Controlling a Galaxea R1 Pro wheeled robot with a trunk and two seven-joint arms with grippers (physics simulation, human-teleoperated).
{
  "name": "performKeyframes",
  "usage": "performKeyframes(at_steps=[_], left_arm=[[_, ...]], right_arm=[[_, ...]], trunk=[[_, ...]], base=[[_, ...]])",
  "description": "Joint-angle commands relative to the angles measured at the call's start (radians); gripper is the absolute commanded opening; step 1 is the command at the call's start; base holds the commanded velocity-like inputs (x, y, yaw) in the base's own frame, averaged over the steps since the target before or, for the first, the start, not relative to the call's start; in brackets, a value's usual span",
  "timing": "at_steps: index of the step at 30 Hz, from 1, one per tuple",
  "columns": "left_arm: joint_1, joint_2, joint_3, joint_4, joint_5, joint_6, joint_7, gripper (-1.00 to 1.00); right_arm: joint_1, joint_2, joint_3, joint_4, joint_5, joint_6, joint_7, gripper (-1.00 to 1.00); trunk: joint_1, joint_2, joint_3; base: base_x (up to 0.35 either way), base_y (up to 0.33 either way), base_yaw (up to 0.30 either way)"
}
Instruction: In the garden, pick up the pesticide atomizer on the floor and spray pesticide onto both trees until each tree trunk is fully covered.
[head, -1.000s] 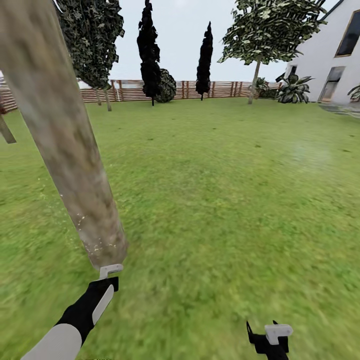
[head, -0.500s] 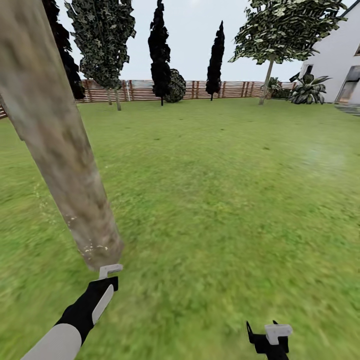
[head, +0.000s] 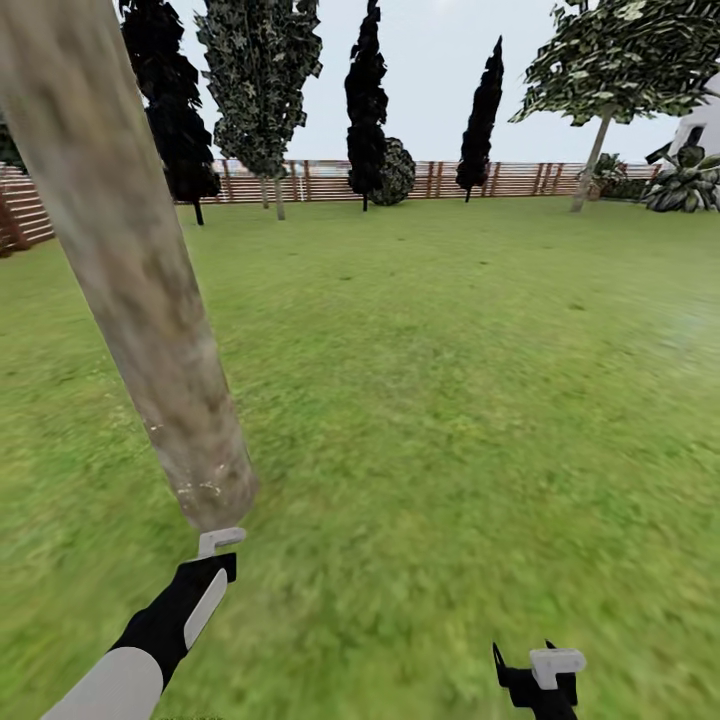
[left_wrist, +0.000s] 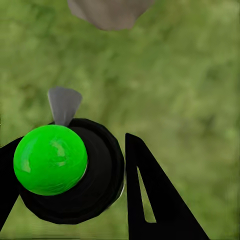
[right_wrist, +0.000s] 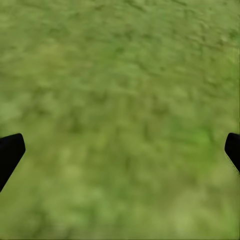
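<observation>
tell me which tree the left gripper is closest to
The one with the thick mottled grey-brown trunk leaning across the head view's left, its base just beyond the left gripper. The other trees stand far back by the fence.

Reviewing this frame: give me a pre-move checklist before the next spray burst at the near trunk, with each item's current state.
1. Atomizer held: ok. In the left wrist view the left gripper is closed on the pesticide atomizer, its green top facing the camera.
2. Nozzle near target: ok. In the head view the left gripper sits just below the tree trunk.
3. Spray landing: cannot tell. A few white specks show low on the trunk; no cloud is visible.
4. Trunk fully covered: not ok. Specks show only near the base.
5. Right gripper free: ok. It is open over the grass.
6. Which far tree is second: cannot tell.
</observation>
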Motion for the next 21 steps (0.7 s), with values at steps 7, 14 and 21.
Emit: performKeyframes(at_steps=[7,14,21], left_arm=[[0.000,0.000,0.000,0.000,-0.001,0.000,0.000,-1.00],[0.000,0.000,-0.001,0.000,-0.001,0.000,0.000,-1.00],[0.000,0.000,0.003,0.000,-0.001,0.000,0.000,-1.00]], right_arm=[[0.000,0.000,0.000,0.000,0.000,-0.001,0.000,1.00],[0.000,0.000,0.000,0.000,0.000,0.000,0.000,1.00],[0.000,0.000,0.000,0.000,0.000,0.000,0.000,1.00]], trunk=[[0.000,0.000,0.000],[0.000,0.000,0.000],[0.000,0.000,0.000]], base=[[0.092,-0.266,0.276],[0.092,-0.266,0.276],[0.092,-0.266,0.276]])
